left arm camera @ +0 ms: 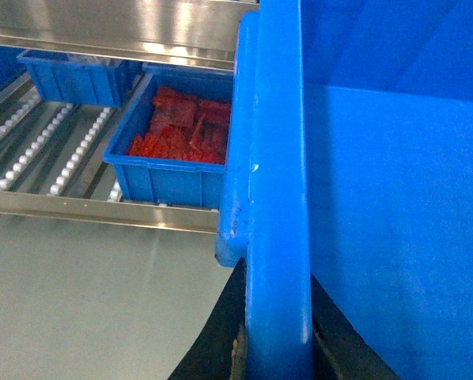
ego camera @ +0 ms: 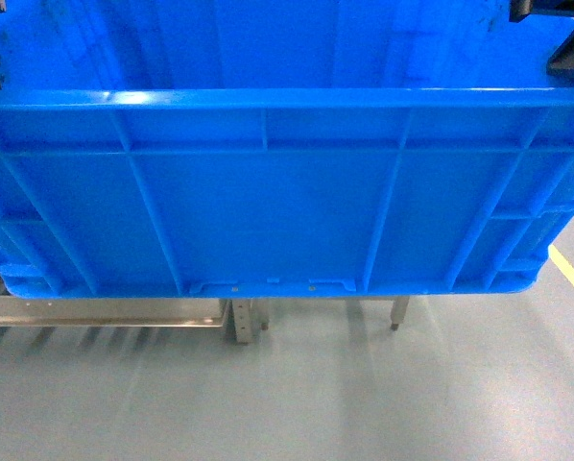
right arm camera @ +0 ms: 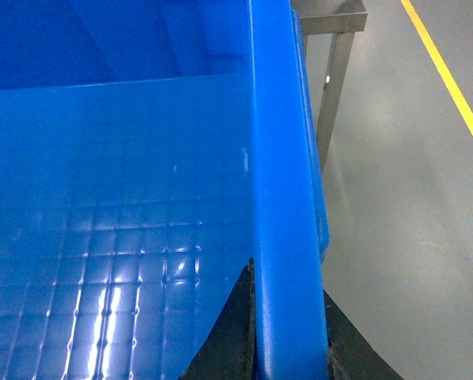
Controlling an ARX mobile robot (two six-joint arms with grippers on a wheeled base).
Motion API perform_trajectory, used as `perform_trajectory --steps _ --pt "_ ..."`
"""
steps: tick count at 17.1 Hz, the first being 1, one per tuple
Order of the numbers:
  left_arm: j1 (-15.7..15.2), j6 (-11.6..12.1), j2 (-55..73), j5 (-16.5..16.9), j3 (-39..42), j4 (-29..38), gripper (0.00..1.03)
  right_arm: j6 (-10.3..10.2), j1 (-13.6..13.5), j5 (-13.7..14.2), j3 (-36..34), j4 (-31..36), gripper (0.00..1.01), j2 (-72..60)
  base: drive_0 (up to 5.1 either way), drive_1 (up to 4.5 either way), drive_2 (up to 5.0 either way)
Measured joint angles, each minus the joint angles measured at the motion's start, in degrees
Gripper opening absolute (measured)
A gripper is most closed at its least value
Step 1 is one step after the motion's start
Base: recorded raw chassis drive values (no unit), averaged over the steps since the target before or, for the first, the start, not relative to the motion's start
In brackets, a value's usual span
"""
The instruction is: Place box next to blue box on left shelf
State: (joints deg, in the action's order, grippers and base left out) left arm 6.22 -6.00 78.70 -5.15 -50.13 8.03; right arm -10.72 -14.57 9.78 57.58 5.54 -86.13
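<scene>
We hold box by both end rims, L fingers and R fingers pinching; left shelf lies ahead-left, small blue box at its front edge.

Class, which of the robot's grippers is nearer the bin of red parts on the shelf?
Left. The left gripper clamps the box rim on the side beside the bin of red parts; the right gripper clamps the opposite rim.

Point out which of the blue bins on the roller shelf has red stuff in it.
The near bin, beside the held crate's rim, is full of red parts; the farther bin, behind and to its left, shows none.
</scene>
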Motion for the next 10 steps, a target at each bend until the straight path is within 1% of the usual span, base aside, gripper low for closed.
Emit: perform_trajectory --steps 10 --pt "-0.02 -0.04 0.00 -0.02 0.00 -0.28 0.08 0.02 0.00 0.02 0.00 -0.17 0.09 -0.02 -5.0 2.39 2.4"
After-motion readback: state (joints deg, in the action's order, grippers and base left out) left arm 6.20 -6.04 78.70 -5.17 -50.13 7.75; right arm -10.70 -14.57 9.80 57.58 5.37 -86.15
